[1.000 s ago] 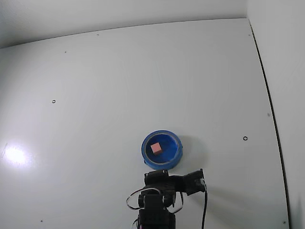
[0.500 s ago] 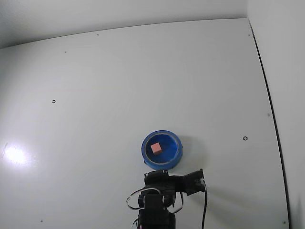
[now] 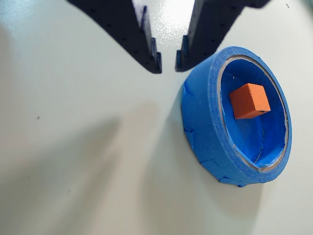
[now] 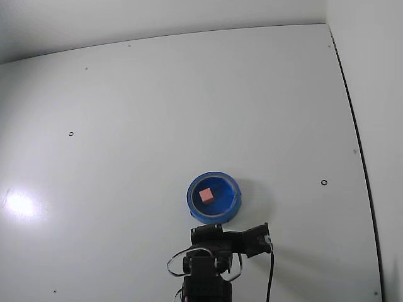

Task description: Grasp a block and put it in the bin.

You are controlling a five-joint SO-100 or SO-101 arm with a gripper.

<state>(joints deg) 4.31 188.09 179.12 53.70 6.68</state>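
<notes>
1. The small plain-faced cube block (image 3: 249, 101) looks orange in the wrist view, pink in the fixed view (image 4: 206, 195).
2. The round bin (image 3: 205, 117) is bright blue.
3. The end effector (image 3: 168, 62) is dark navy.
4. The worktop (image 4: 189, 100) is plain white.

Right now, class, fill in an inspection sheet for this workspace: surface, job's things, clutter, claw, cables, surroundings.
Surface: white table, glare patch at the left of the fixed view, a few small dark marks.
Job's things: block lies inside the bin, shown in both views; it looks orange in the wrist view, pink in the fixed view.
Clutter: nothing seen.
Claw: claw empty, fingers slightly apart, beside the bin's rim.
Cables: black cable runs down by the arm base.
Surroundings: white walls at the table's edges.
</notes>
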